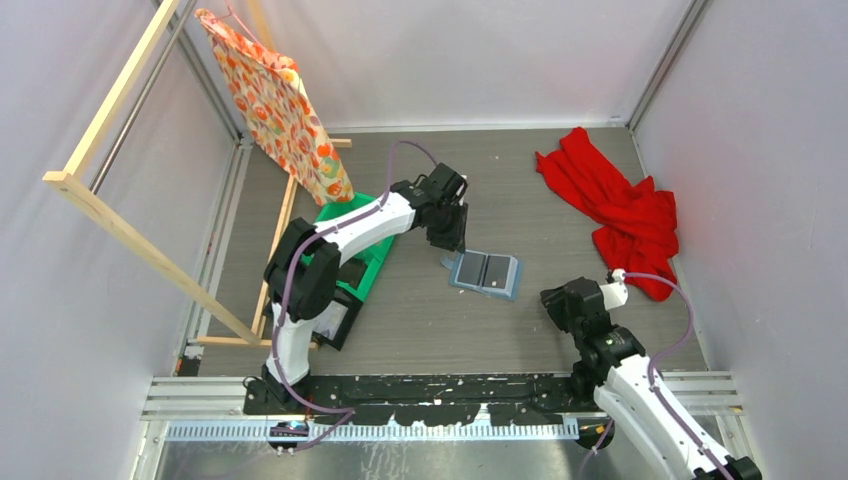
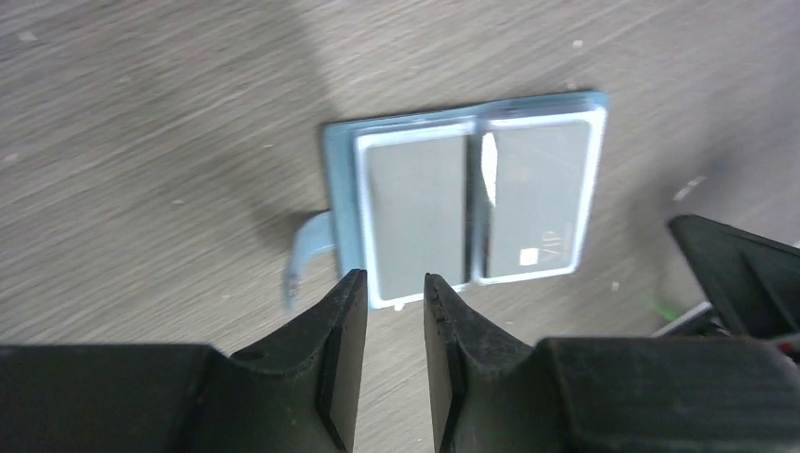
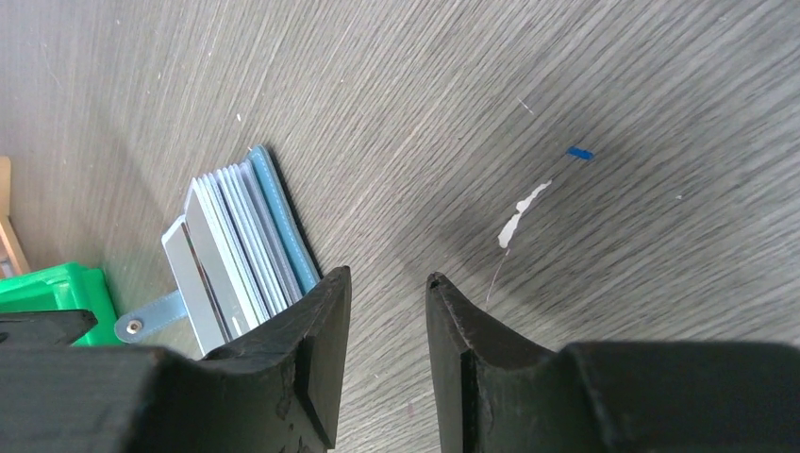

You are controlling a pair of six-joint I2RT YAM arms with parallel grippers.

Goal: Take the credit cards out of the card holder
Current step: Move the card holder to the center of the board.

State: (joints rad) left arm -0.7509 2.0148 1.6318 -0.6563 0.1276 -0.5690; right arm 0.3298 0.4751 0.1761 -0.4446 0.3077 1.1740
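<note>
The blue-teal card holder (image 1: 513, 277) lies open and flat on the table. In the left wrist view its blue edge (image 2: 341, 189) frames two dark grey credit cards (image 2: 415, 212) side by side, and its small tab (image 2: 304, 255) sticks out at the left. My left gripper (image 2: 394, 283) hovers at the near edge of the left card, open by a narrow gap, with nothing between the fingers. My right gripper (image 3: 389, 278) is open over bare table, just right of the card holder (image 3: 288, 226). Seen edge-on there, the holder shows several pale cards (image 3: 226, 250) fanned out.
A green bin (image 1: 365, 255) sits under the left arm, with a dark box (image 1: 335, 320) near it. A red cloth (image 1: 615, 205) lies at the back right. A wooden frame (image 1: 120, 230) holding a patterned cloth (image 1: 280, 105) stands along the left side.
</note>
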